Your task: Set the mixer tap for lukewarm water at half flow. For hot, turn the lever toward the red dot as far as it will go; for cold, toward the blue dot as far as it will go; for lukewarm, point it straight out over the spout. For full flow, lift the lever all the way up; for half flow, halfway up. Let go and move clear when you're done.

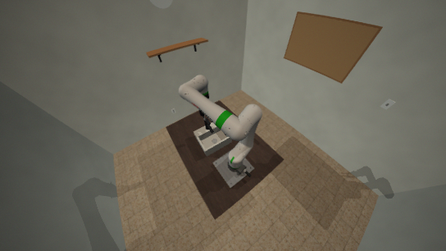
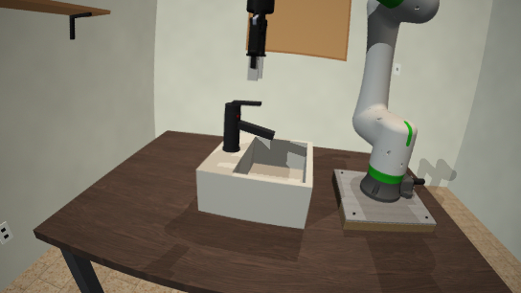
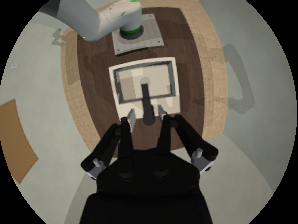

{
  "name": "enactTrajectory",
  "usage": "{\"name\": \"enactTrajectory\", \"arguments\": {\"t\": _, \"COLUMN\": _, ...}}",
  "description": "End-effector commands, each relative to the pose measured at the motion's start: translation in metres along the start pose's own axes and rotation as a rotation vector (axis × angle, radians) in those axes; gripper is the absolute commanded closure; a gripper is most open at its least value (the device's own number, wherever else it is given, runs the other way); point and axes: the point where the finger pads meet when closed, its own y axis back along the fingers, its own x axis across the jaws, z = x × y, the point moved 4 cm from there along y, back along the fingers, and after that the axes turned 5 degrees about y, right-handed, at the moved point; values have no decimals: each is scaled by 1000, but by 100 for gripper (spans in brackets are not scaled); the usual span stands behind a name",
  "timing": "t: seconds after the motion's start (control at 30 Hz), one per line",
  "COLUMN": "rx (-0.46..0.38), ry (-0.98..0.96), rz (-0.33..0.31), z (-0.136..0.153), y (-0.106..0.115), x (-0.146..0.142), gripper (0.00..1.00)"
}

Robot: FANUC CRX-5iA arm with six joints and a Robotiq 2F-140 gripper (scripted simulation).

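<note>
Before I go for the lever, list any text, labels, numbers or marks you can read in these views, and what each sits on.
No readable words, brands or numbers in any view.
Red dot, no text: on the side of the black mixer tap body, exterior view.
Blue dot: not visible in these views.
Cork board, shelf, sink: no lettering.
Wall outlets: too small to show any marking.

Matt black tap [image 2: 233,125] — smooth off-white sink [image 2: 254,197] — on a dark, grained wooden table [image 2: 120,211].
</note>
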Motion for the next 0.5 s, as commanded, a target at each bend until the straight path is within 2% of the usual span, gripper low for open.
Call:
{"name": "enactTrajectory", "arguments": {"t": 0.0, "rx": 0, "ry": 0, "rz": 0, "z": 0, "y": -3, "x": 0, "gripper": 61}}
{"name": "enactTrajectory", "arguments": {"t": 0.47, "rx": 0, "ry": 0, "rz": 0, "z": 0, "y": -19, "x": 0, "gripper": 61}}
